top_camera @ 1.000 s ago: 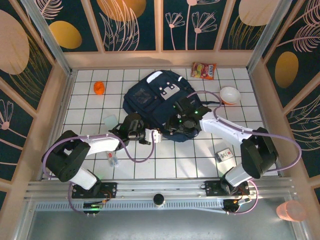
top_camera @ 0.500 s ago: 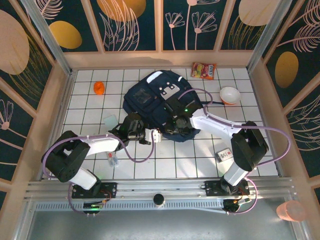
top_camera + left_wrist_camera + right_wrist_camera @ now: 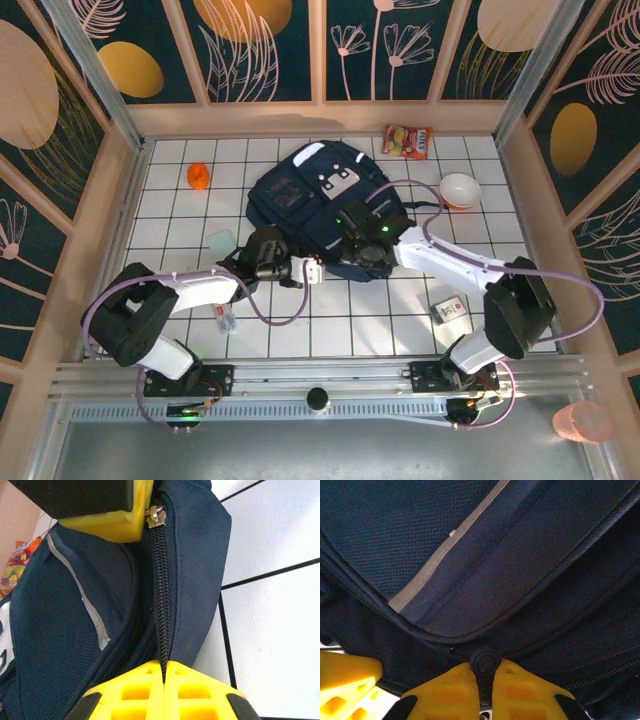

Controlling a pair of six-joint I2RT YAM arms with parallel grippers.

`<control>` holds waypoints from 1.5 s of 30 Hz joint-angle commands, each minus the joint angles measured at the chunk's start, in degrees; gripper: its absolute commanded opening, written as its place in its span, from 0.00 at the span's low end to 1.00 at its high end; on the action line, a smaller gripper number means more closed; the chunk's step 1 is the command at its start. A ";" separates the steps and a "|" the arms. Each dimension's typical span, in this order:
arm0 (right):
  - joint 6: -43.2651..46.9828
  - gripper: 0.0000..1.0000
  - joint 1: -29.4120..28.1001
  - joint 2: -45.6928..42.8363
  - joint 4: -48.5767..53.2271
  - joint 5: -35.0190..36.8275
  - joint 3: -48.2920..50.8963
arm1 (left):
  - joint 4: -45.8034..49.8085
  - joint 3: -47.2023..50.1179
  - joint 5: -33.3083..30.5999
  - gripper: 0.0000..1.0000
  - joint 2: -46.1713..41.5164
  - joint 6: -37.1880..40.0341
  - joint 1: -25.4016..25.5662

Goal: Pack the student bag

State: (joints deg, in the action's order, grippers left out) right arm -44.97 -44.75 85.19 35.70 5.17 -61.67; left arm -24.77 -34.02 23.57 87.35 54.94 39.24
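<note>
At the far left of the table (image 3: 170,210) lie an orange thing (image 3: 198,176), a pale square (image 3: 220,242) and a small clear item (image 3: 226,320), all well apart from the bag.

The left gripper (image 3: 164,669) sits at the bag's near edge. Its fingers are pressed together on the fabric at the end of the closed zip (image 3: 160,595), pinning that edge down.

The bag (image 3: 300,195) lies flat in the middle of the table, front pockets up and its top toward the far wall. It looks soft and limp. The woven cloth should fold, bunch and slide on the smooth tiles rather than hold a shape. It is bulky, though probably light while it lies this flat. I judge it needs 2 holds, 1 to anchor the seam beside the zip and 1 on the tab to draw the zip along. Pulled without an anchor, the whole bag would likely drag.

The right gripper (image 3: 485,671) comes in over the bag from the right. Its fingers are closed on a small dark round zip pull (image 3: 485,660). The tab is tiny and could slip out of the pinch. In the left wrist view, 1 yellow right finger (image 3: 100,515) sits touching the metal slider (image 3: 154,516).

Further right lie a snack packet (image 3: 408,140) by the far wall, a bowl (image 3: 460,188) near the bag, and a small box (image 3: 450,310) nearer the arms.
</note>
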 commanded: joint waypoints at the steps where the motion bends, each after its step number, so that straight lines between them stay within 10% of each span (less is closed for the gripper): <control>1: -2.33 0.00 3.16 -5.87 -3.40 0.78 3.74 | -1.20 0.08 -0.77 0.00 -1.13 -1.44 0.13; 15: 3.95 0.00 17.53 -16.93 -13.53 -10.42 15.77 | 0.38 2.77 -3.98 0.00 -6.50 -7.08 -4.29; 19: 0.49 0.00 14.63 -18.37 -17.42 -13.92 16.84 | 9.15 -1.79 4.20 0.45 -8.78 -8.95 -3.11; 30: -1.61 0.00 11.01 -19.53 -16.72 -12.09 15.23 | -1.81 -5.84 -1.47 0.59 -1.40 -22.27 11.07; 34: -1.31 0.00 11.16 -20.10 -17.25 -12.20 15.06 | -1.07 -9.39 -3.01 0.46 3.67 -24.38 12.16; 38: -0.34 0.00 13.05 -20.72 -17.22 -12.03 16.23 | -4.91 -5.68 -7.29 0.03 1.91 -23.56 11.95; 45: 4.21 0.00 25.49 -22.53 -22.74 -17.64 22.08 | -3.30 2.72 -1.74 0.00 -8.66 -21.55 4.85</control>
State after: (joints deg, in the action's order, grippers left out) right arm -43.48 -22.06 63.90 18.33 -9.69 -40.69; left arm -27.38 -33.34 19.07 82.72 32.40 46.61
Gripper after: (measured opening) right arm 0.060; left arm 0.045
